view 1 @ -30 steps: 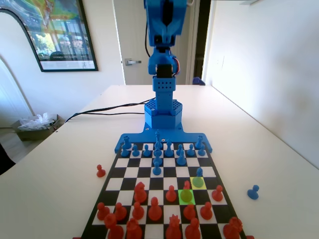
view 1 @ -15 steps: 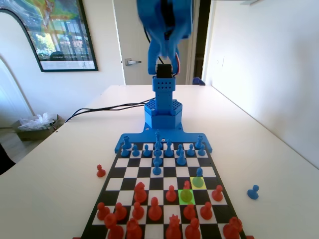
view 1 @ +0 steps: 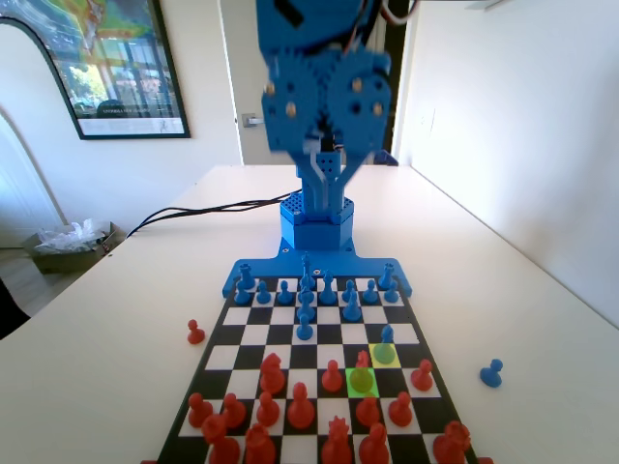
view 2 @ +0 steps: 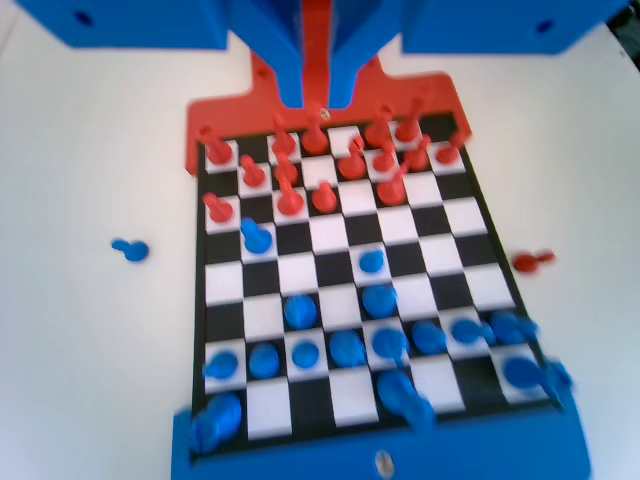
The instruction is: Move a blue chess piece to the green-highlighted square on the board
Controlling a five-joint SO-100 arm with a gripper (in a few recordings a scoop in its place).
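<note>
The green-highlighted square (view 1: 362, 381) lies on the near right of the board (view 1: 259, 334) in the fixed view, with a red piece (view 1: 363, 362) standing on it. Diagonally behind it, a blue chess piece (view 1: 386, 335) stands on the yellow square (view 1: 385, 355); the wrist view shows this piece (view 2: 256, 237) on the left of the board (view 2: 330, 235). My gripper (view 1: 328, 182) hangs high above the blue back rows, jaws drawn together and holding nothing. Its jaws (view 2: 315, 90) hang at the top of the wrist view.
A blue pawn (view 1: 491, 373) lies off the board on the table to the right in the fixed view, and a red pawn (view 1: 195, 333) to the left. Another blue pawn (view 1: 305, 327) stands mid-board. Red pieces crowd the near rows.
The arm has swung forward and down toward the board, so the gripper now looms larger in the fixed view. No piece has moved.
</note>
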